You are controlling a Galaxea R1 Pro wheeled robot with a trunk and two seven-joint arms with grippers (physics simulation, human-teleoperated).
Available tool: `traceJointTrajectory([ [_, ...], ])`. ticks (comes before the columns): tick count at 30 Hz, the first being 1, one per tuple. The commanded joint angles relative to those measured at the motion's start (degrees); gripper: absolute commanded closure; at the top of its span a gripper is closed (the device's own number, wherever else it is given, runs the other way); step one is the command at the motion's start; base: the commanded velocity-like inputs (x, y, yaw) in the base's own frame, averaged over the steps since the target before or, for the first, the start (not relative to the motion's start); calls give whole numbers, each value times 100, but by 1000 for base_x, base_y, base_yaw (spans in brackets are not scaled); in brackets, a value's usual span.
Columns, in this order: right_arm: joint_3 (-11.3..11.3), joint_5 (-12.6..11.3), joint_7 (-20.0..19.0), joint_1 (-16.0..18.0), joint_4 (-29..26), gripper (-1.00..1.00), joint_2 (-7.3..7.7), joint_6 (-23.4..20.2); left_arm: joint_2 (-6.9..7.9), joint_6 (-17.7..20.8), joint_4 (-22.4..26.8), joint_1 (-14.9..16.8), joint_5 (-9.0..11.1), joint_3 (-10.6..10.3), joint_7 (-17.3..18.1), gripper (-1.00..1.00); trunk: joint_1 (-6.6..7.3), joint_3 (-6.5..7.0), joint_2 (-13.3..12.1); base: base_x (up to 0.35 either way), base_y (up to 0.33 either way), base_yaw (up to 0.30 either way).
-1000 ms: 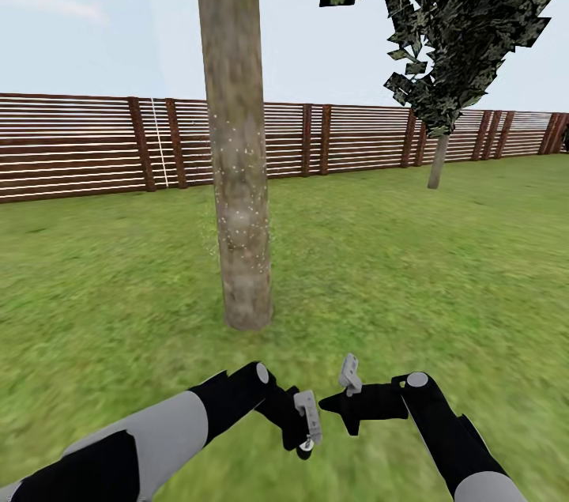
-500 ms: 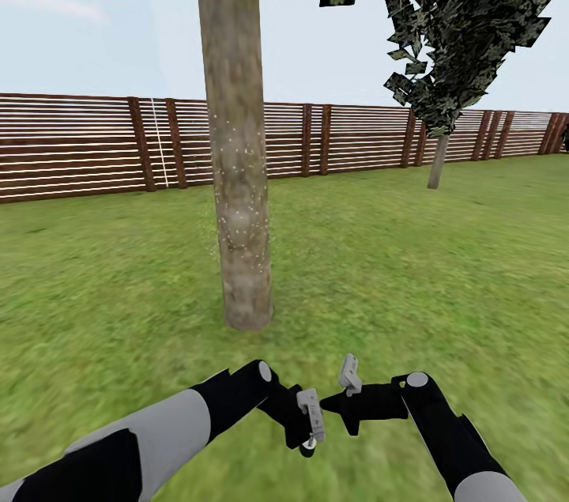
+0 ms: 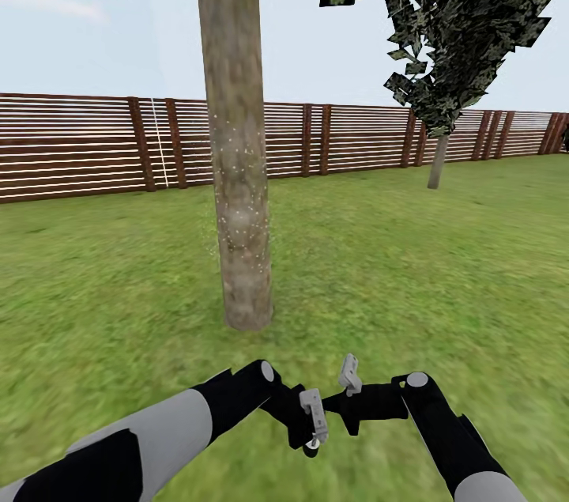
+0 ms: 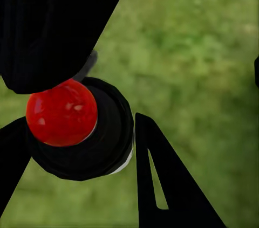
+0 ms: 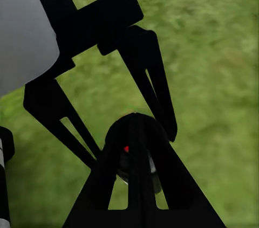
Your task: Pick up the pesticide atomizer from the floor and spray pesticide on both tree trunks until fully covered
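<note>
Green lawn backed by a brown slat fence; thick mottled tree trunk stands upright in front of the fence, pale spray specks on its middle part; second tree with a thin-looking trunk stands farther off, right of the thick trunk, near the fence.

Both arms meet low, on the robot's side of the thick trunk's base. Right gripper and left gripper are just beside each other, nearly touching. Pesticide atomizer: hardly clear in the head view, at the left gripper; dark body is lost against the black fingers. In the left wrist view a round black part with a red ball sits between dark fingers; in the right wrist view a small red spot shows behind a finger.

Left claw seems closed on the bottle, judging from the left wrist view.

Key relation: thick trunk lies straight ahead of the right gripper and slightly to the left; bottle long axis roughly upright, parallel to the trunk; left arm is the one carrying. Specks cover only the middle band, so my guess is coverage is partial; second tree is well apart from the thick trunk.
</note>
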State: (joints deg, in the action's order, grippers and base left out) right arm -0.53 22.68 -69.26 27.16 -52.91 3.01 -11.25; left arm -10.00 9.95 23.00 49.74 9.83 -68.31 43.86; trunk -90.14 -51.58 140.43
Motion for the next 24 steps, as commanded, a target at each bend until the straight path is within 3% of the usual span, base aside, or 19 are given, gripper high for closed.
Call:
traceJointTrajectory([
  [1, 0, 0, 0, 0, 0, 100, -1, 0, 7, -1, -5, 0, 6, -3, -1, 100, 0, 0, 0, 0, 0, 0],
  [3, 0, 0, 0, 0, 5, 100, -1, 0, 36, 1, -45, 0, 11, -11, -1, 100, 0, 0, 0, 0, 0, 0],
  [6, 0, 0, 0, 0, 7, 100, 3, 3, 204, -1, -266, 0, 18, -15, -2, 100, 0, 0, 0, 0, 0, 0],
  [13, 5, -7, 8, 0, 9, 100, 14, 13, 308, -2, -1552, 0, 19, -18, -37, 100, 0, 0, 0, 0, 0, 0],
  [16, 32, -18, 61, 0, 42, 100, 11, 25, 653, -22, -1694, 0, 101, 39, -190, 100, 0, 0, 0, 0, 0, 0],
  [18, 81, -29, 91, -9, 141, 100, 40, 63, 917, -116, -1714, -15, 597, 460, -808, 100, 0, 0, 0, 0, 0, 0],
  [19, 275, -36, 100, -25, 604, 100, 67, 79, 1105, -450, -1720, -35, 943, 734, -1040, 100, 0, 0, 0, 0, 0, 0],
  [20, 546, -40, 104, -30, 1083, 100, 78, 103, 1238, -653, -1724, -45, 1140, 861, -1128, 100, 0, 0, 0, 0, 0, 0],
  [21, 953, -42, 155, -32, 1565, 100, 131, 190, 1364, -763, -1728, -53, 1360, 982, -1180, 100, 0, 0, 0, 0, 0, 0],
  [23, 1970, -43, 683, -40, 2341, 100, 636, 687, 1579, -874, -1735, -96, 2030, 1243, -1305, 100, 0, 0, 0, 0, 0, 0],
  [24, 2290, -44, 969, -49, 2546, 100, 848, 810, 1647, -948, -1736, -149, 2300, 1286, -1411, 100, 0, 0, 0, 0, 0, 0],
])
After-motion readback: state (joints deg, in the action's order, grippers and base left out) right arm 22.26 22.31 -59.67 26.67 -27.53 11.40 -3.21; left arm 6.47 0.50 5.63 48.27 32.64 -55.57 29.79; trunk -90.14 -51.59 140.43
